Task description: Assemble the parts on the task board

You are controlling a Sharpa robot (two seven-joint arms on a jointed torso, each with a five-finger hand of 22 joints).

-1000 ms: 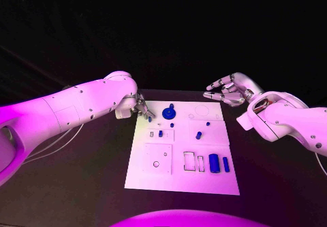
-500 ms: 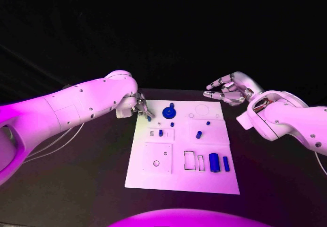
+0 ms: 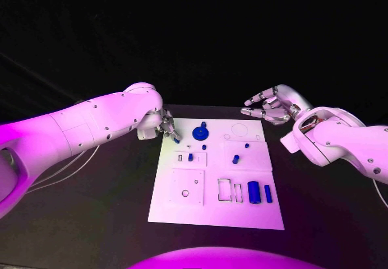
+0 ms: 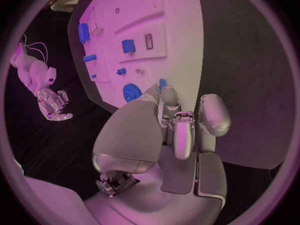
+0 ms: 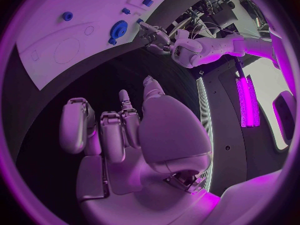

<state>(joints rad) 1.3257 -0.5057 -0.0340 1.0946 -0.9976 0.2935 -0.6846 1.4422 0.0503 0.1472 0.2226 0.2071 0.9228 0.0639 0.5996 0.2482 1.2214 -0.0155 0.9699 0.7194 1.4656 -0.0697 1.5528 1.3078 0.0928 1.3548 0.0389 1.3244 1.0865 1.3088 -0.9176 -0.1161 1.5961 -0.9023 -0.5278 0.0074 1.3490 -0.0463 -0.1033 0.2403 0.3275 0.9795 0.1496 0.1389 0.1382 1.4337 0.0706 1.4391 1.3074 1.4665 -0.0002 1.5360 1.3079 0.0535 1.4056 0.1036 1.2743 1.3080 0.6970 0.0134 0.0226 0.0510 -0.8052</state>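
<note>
A small blue part (image 3: 177, 140) sits pinched in the left robot hand (image 3: 166, 129) at the task board's (image 3: 217, 216) far left edge, beside the blue gear (image 3: 201, 133). The right robot hand (image 3: 271, 109) hovers beyond the far right corner, fingers spread, holding nothing.

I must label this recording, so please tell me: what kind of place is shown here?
Probably a robot test lab: a white task board with small blue parts lies on a black table, with dark surroundings and coloured light.

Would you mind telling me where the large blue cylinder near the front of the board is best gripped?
Probably across the middle of the large blue cylinder, from above. It seems to lie lengthwise, with free curved sides, and the narrower blue piece sits close beside.
</note>
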